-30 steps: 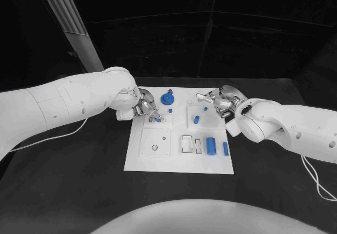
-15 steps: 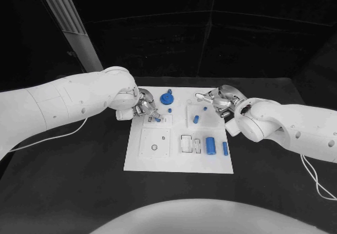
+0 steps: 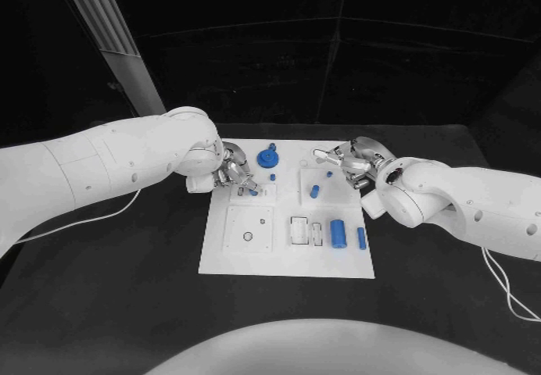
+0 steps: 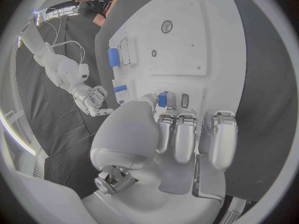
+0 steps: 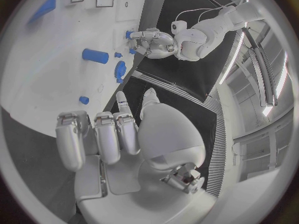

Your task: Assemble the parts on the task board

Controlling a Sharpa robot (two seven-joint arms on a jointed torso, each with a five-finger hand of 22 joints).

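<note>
The left arm reaches in over the black desk [image 3: 124,312] and bends so that the left hand [image 3: 234,175] hangs over the far left part of the task board [image 3: 288,262]. In the left wrist view its fingers [image 4: 176,137] point down side by side toward the board, and a small blue part [image 4: 162,99] sits between the thumb tip and the nearest finger; it seems pinched there, just over a small recess in the board. The right arm folds back at its elbow, bringing the right hand [image 3: 352,163] over the board's far right corner. In the right wrist view its fingers [image 5: 106,137] are curled in loosely beside the thumb, with nothing seen in them, hovering over the white plate. On the board a blue gear-shaped part [image 3: 268,158] stands near the far edge between the two hands, and a short blue peg [image 3: 316,190] lies tilted nearer the right hand. Toward the near side, a thick blue cylinder [image 3: 338,233] and a thinner blue rod [image 3: 361,238] lie side by side, apart, next to two rectangular recesses [image 3: 302,231]. A square plate section [image 3: 250,228] on the board's left side bears a small ring and a hole.
</note>
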